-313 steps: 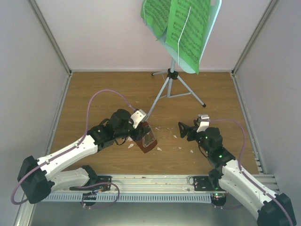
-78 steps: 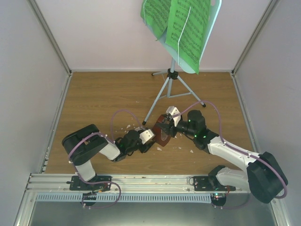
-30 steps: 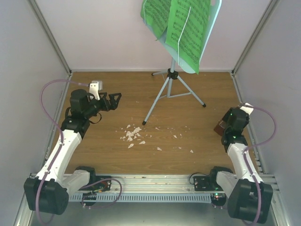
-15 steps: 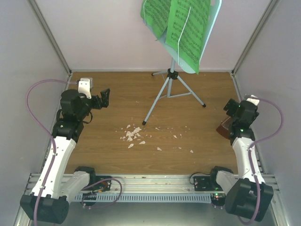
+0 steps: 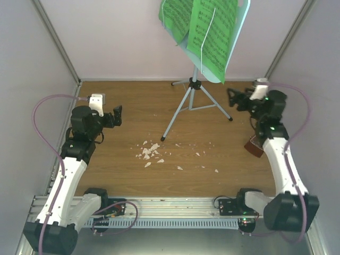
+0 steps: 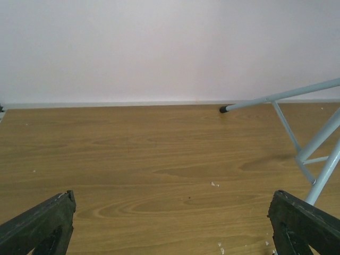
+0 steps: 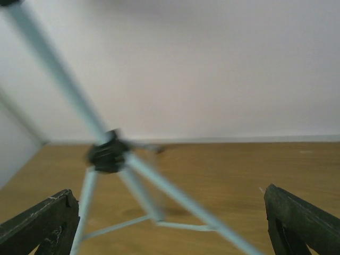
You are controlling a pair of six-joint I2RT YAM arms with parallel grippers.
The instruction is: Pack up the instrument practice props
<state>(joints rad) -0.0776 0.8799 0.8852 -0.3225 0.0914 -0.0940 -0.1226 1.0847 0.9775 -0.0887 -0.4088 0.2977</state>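
The pale blue music stand [image 5: 194,85] rises from silver tripod legs at the back centre, and its desk carries bright green sheet-music pages [image 5: 204,29]. The reddish-brown metronome [image 5: 254,146] rests on the floor by the right wall, partly behind my right arm. My right gripper [image 5: 234,99] is open and empty, raised just right of the tripod; its wrist view shows the black tripod hub [image 7: 108,154] and blurred legs ahead of the gripper [image 7: 170,234]. My left gripper [image 5: 116,115] is open and empty at the left, facing the tripod legs [image 6: 311,143].
Small white crumbs [image 5: 150,151] are scattered over the middle of the wooden floor, with a few more [image 5: 215,170] toward the right. Pale walls with metal corner posts close in the left, right and back sides. The arm bases sit on a rail [image 5: 175,204] at the near edge.
My right gripper opened, left the metronome on the floor by the right wall, then swung back and left toward the tripod. My left arm moved up and to the left, and its gripper opened.
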